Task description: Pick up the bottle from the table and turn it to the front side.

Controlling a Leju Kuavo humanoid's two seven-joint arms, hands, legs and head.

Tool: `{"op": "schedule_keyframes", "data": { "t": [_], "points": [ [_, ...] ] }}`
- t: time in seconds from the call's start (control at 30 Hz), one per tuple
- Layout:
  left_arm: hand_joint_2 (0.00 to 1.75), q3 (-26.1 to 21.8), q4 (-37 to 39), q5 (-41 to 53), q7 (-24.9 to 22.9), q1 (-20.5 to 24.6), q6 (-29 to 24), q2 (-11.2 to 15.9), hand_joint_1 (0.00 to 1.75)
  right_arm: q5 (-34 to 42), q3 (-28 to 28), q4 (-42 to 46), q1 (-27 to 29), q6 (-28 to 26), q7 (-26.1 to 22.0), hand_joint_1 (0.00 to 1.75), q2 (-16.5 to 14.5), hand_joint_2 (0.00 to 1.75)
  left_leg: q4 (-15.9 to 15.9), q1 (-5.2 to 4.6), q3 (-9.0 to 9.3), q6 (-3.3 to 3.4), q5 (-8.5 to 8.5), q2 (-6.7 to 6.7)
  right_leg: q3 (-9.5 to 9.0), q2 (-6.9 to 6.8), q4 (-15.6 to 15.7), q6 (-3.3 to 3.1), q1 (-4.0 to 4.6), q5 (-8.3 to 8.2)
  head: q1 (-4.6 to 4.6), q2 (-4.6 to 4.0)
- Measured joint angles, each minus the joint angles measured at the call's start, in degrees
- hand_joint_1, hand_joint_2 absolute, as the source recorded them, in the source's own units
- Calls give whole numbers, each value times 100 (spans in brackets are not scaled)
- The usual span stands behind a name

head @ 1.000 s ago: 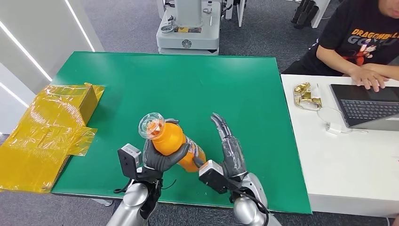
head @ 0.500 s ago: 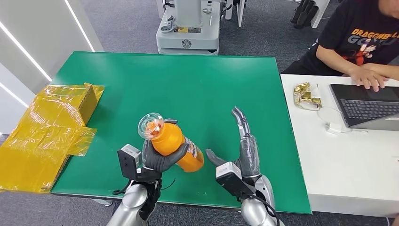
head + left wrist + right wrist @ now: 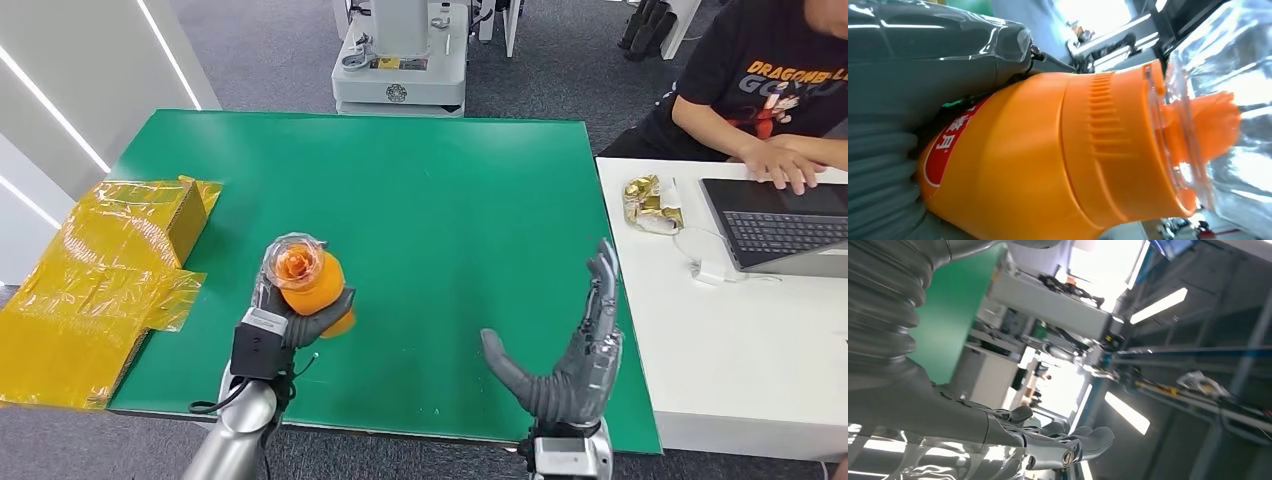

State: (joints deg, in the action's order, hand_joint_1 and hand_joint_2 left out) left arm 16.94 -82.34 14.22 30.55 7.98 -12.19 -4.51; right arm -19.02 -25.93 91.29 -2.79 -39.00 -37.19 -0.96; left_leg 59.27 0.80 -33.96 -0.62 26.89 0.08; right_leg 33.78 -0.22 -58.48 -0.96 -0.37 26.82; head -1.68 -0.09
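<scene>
Fingers of the left hand (image 3: 300,322) are wrapped around the upper body of the orange bottle (image 3: 308,282), holding it lifted above the near left part of the green table (image 3: 420,190). In the left wrist view the thick grey thumb (image 3: 938,45) lies along the bottle's shoulder, with the red label (image 3: 948,145) emerging just past the grip. That label faces the wrist camera; whether this counts as the front side cannot be told.

From the grip outward, the bottle's long axis runs up toward the head camera, so the head view looks almost straight down on the clear cap (image 3: 293,262) and the orange nozzle (image 3: 1208,120) inside it. The bottle therefore stands close to upright in the hand, tipped slightly toward the robot.

Off to the other side, the right hand (image 3: 575,355) hangs over the near right part of the table, palm up on edge, fingers spread and empty, well apart from the bottle. The left hand is plainly the one in charge; any further turn would probably be a roll of that wrist about the bottle's long axis.

Further out lie a yellow wrapped box (image 3: 135,220) at the table's left edge, and a person (image 3: 770,90) typing at a laptop (image 3: 780,225) on the white table (image 3: 720,340).
</scene>
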Motion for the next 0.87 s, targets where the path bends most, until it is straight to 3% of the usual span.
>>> {"op": "schedule_keyframes", "data": {
  "t": [0.2,0.4,0.6,0.87],
  "points": [
    [175,-298,-34,669,-37,17,-273,665,175,169,-99,442,183,-62,-197,0,2,175,-1,2,2,-1,-1,1,0,1,-2,-3,1,2,1,0],
    [175,-429,-3,1695,-341,239,-491,1584,175,419,-142,519,309,9,-203,0,34,175,-2,3,2,-6,-4,2,2,3,-4,-3,1,1,0,0],
    [175,-468,186,2408,-620,546,-345,2430,175,470,-230,519,291,145,-266,0,60,175,-2,3,3,-8,-5,6,4,9,-7,-4,2,1,1,0],
    [175,-454,736,3191,-728,834,-104,2942,175,379,-328,522,181,304,-199,0,87,175,-2,2,2,-8,-5,8,5,11,-6,-4,1,1,1,0]
  ]
}}
